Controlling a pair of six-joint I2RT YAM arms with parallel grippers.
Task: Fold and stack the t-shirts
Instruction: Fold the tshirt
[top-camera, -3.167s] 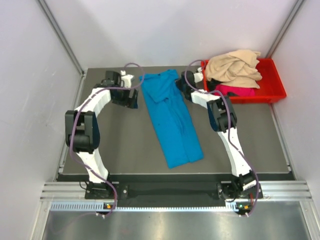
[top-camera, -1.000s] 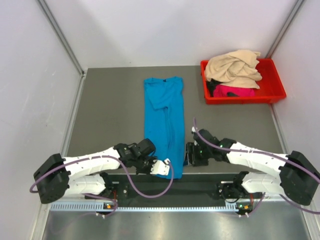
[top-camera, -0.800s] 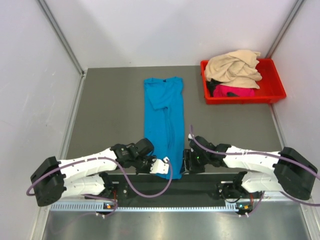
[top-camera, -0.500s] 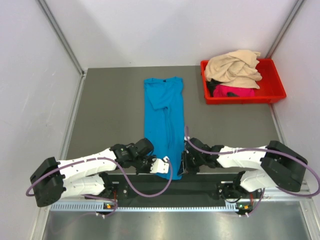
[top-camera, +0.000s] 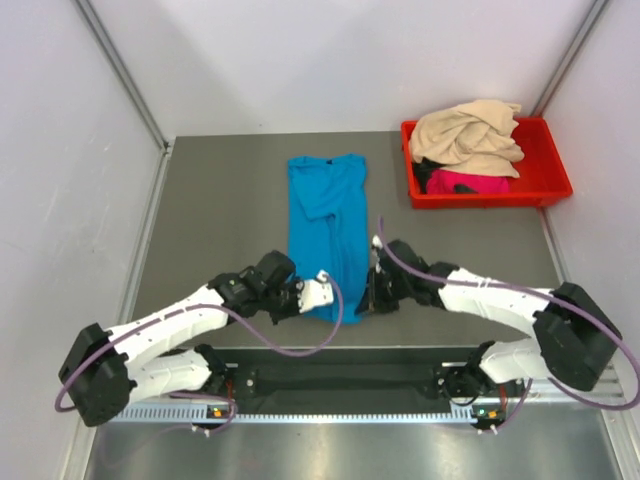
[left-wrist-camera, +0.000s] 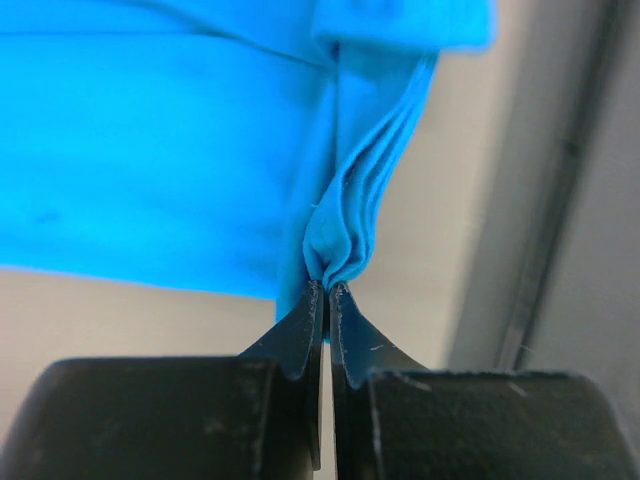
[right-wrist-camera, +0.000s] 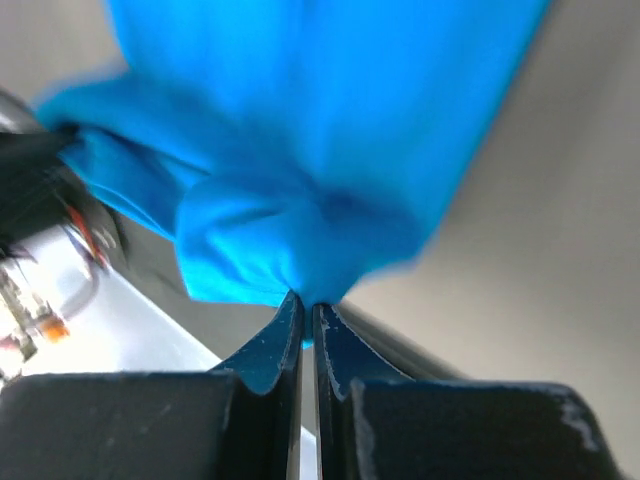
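The turquoise-blue t-shirt (top-camera: 326, 215) lies in the middle of the table as a long narrow strip, collar at the far end. Its near hem is raised off the table between the two arms. My left gripper (top-camera: 322, 298) is shut on the hem's left corner, with bunched blue cloth (left-wrist-camera: 345, 235) pinched at the tips of the left gripper (left-wrist-camera: 327, 290). My right gripper (top-camera: 366, 294) is shut on the hem's right corner, and the cloth (right-wrist-camera: 300, 150) balloons above the tips of the right gripper (right-wrist-camera: 306, 300). A beige-tan t-shirt (top-camera: 467, 132) sits heaped on a magenta-pink one (top-camera: 470, 181).
The red bin (top-camera: 548, 168) holding those two shirts stands at the table's back right corner. The grey table (top-camera: 210, 220) is bounded by white walls left, right and behind. A metal rail (top-camera: 340, 382) runs along the near edge by the arm bases.
My right gripper has closed on the shirt's near right corner. Both grippers have moved away from the near edge, carrying the hem up and toward the collar.
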